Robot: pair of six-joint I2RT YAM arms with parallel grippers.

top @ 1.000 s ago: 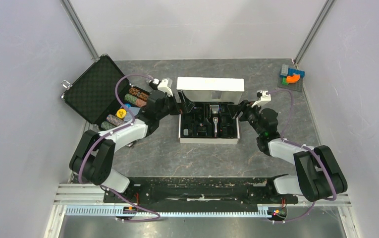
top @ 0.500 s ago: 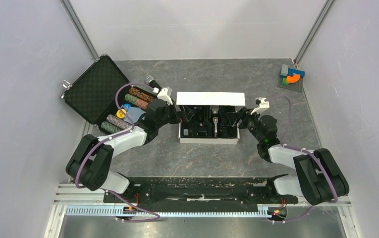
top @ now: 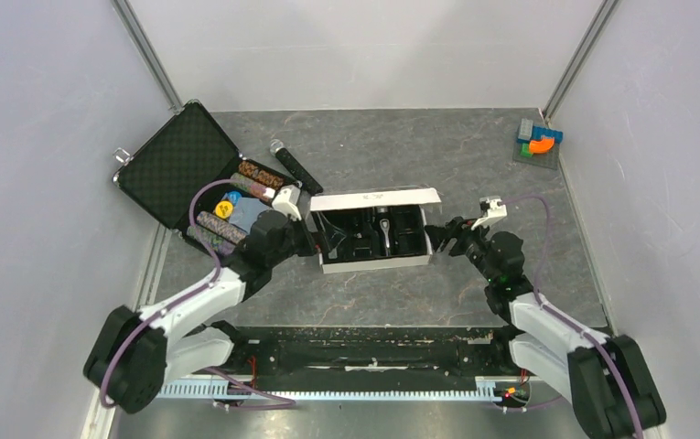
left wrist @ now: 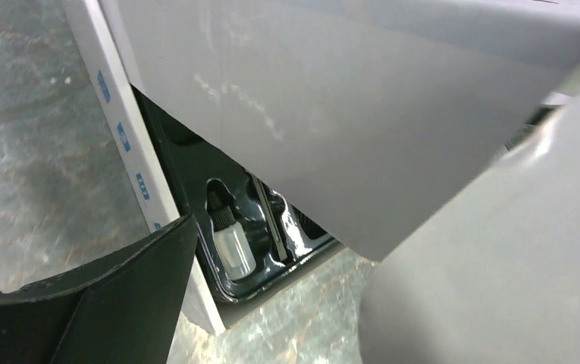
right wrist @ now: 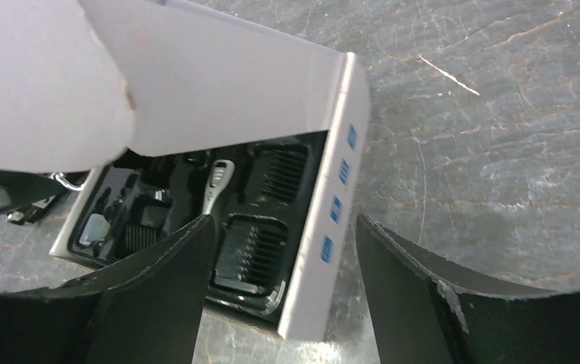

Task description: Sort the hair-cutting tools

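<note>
At mid-table, both claws flank the half-lidded white box (top: 373, 262) holding the hair-cutting tools.
The left gripper (top: 312, 240) hangs released at the box's left end, one finger just outside the wall. The right gripper (top: 437, 240), jaws parted, straddles the right end wall, grasping nothing. In the black tray, under the tilted lid (top: 373, 198), the hair clipper (right wrist: 218, 180) lies near the middle and the comb attachments (right wrist: 252, 246) toward the right end. A microphone (top: 293, 166) lies beyond, beside the chip case (top: 177, 165).
</note>
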